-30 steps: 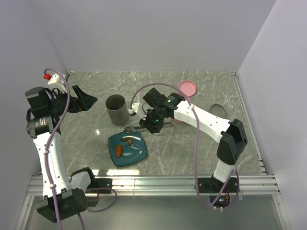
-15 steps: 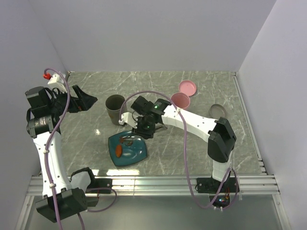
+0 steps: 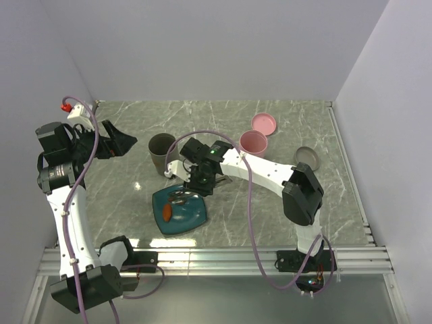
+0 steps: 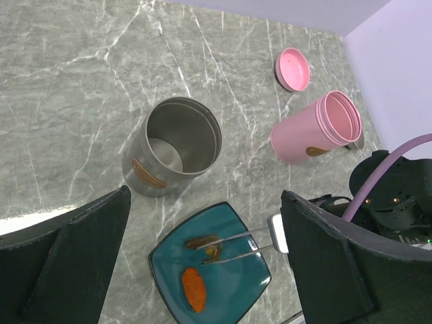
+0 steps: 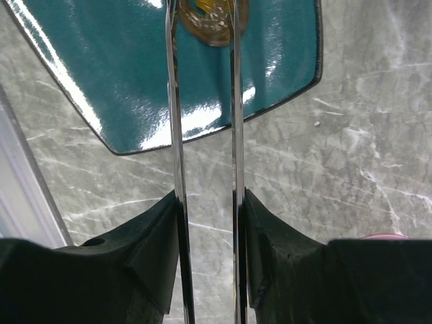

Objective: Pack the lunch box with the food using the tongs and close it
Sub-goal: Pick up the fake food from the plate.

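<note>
A teal square plate [image 3: 192,214] [image 4: 243,280] carries the food: an orange piece [image 3: 167,213] [image 4: 194,288] and a thin brown piece [image 3: 179,197] [image 4: 201,241]. My right gripper [image 3: 200,181] [image 5: 206,202] is shut on the silver tongs [image 3: 183,194] [image 4: 246,243] [image 5: 174,135]. The tong arms reach over the plate, and their tips stand on either side of the brown piece [image 5: 212,20], which lies on the plate. My left gripper [image 3: 120,138] [image 4: 204,196] hangs open and empty, high at the left. A steel canister [image 3: 163,154] [image 4: 177,145] and a pink one [image 3: 253,143] [image 4: 317,128] stand open; I cannot tell which is the lunch box.
A pink lid [image 3: 263,123] [image 4: 293,69] lies at the back, a grey lid [image 3: 307,155] to the right of the pink canister. The steel canister stands just behind the plate. White walls close in the marble table [image 3: 256,209] on three sides.
My right arm has swung left, carrying the tongs from beside the plate to over it, so the tips now flank the brown piece. The left arm has not moved.
</note>
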`<state>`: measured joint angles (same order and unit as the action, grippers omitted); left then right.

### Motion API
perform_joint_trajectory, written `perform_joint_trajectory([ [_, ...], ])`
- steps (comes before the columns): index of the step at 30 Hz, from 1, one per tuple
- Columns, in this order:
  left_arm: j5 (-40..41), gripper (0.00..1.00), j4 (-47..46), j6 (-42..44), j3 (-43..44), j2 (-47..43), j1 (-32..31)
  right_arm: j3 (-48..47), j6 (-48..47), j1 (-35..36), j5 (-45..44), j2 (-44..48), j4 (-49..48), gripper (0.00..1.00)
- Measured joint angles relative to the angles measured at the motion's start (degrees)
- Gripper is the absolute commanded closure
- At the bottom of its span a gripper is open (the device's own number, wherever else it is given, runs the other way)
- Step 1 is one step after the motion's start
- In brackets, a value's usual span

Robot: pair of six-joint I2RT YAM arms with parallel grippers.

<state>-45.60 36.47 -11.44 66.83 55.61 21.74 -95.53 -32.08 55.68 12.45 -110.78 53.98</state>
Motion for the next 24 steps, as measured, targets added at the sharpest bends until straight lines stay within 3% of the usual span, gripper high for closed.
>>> perform_joint_trajectory([
  [24,0.0,0.01,-0.2,0.2,-1.38,-0.39,0.0,-3.87,2.73,0.07,-1.6,-1.29,-0.42,0.53],
])
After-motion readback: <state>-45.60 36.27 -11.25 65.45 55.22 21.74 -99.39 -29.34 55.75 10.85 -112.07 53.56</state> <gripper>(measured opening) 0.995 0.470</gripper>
